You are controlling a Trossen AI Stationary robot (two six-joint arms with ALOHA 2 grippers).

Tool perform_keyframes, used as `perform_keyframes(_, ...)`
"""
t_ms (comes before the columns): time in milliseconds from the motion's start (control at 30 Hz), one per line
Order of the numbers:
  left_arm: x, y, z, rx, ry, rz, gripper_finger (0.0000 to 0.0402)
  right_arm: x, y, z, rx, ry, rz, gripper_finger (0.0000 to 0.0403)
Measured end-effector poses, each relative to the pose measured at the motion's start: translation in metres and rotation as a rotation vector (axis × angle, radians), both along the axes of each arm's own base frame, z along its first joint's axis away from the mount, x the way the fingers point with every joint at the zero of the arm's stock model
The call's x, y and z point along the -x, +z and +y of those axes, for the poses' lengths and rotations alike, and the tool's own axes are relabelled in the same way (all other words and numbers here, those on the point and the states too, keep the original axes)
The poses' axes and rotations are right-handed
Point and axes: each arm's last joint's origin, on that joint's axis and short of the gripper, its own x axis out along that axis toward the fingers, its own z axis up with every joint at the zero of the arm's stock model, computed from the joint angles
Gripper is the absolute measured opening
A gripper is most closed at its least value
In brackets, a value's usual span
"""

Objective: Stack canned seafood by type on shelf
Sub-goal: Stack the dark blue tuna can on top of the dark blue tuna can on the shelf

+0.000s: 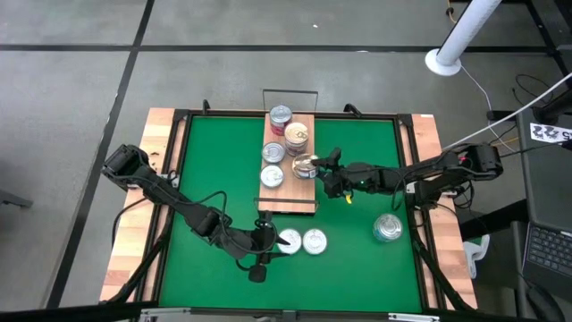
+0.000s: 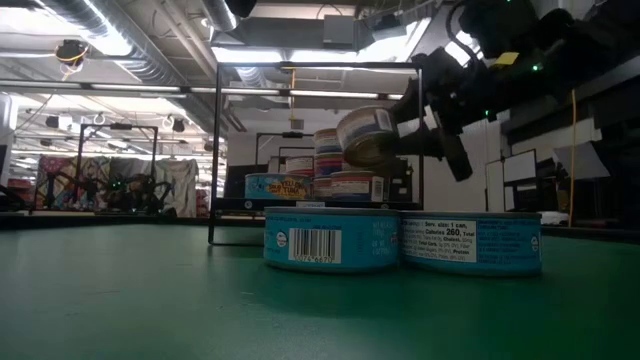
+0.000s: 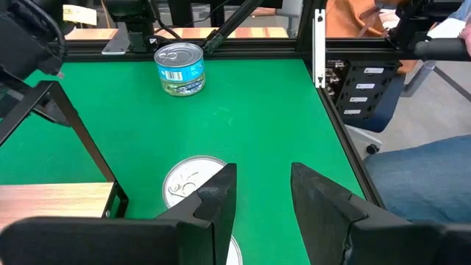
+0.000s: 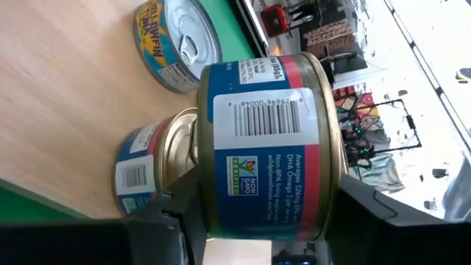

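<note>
The shelf (image 1: 290, 199), a light wood board with wire rails at its short ends, lies on the green mat and carries several tins (image 1: 273, 152). My right gripper (image 1: 323, 170) is shut on a gold-lidded tin with a blue and red label (image 4: 268, 140), just above the board's right edge. A like tin (image 4: 143, 173) and a yellowfin tin (image 4: 180, 44) stand on the board behind it. My left gripper (image 3: 261, 199) is open, above the mat and beside two flat silver-topped tins (image 1: 301, 241) near the front edge. My right gripper pinches the tin between its two fingers, one on each flat end (image 4: 333, 184). The fingers come nearly level from the table's right side. The tin is tilted and hangs clear above the board (image 2: 365, 135).
A larger silver tin (image 1: 387, 228) stands on the mat at the front right. A black frame (image 1: 407, 121) borders the mat, with the wooden table edge (image 1: 161, 125) outside it. A person's leg (image 3: 419, 177) shows beyond the table's front side.
</note>
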Motion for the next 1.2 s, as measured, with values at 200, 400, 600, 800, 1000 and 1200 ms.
perform_keyframes(200,0.0,0.0,0.0,0.001,0.0,0.0,0.0124,-0.002,-0.008,-0.006,0.016,0.006,0.035,0.0198)
perform_keyframes(400,0.0,0.0,0.0,0.002,0.0,0.0,0.0124,-0.003,-0.005,-0.013,0.015,-0.011,-0.003,0.0198)
perform_keyframes(600,0.0,0.0,0.0,0.002,0.001,0.0,0.0124,-0.004,-0.004,-0.017,0.002,0.021,-0.015,0.0198)
perform_keyframes(800,0.0,0.0,0.0,0.003,0.001,-0.001,0.0124,-0.003,-0.004,-0.025,-0.007,0.024,-0.019,0.0198)
perform_keyframes(1000,0.0,0.0,0.0,0.003,0.001,-0.002,0.0124,-0.002,-0.004,-0.032,-0.028,0.045,-0.024,0.0198)
perform_keyframes(1200,0.0,0.0,0.0,0.003,0.001,-0.003,0.0124,-0.003,-0.005,-0.031,-0.039,0.073,-0.024,0.0198)
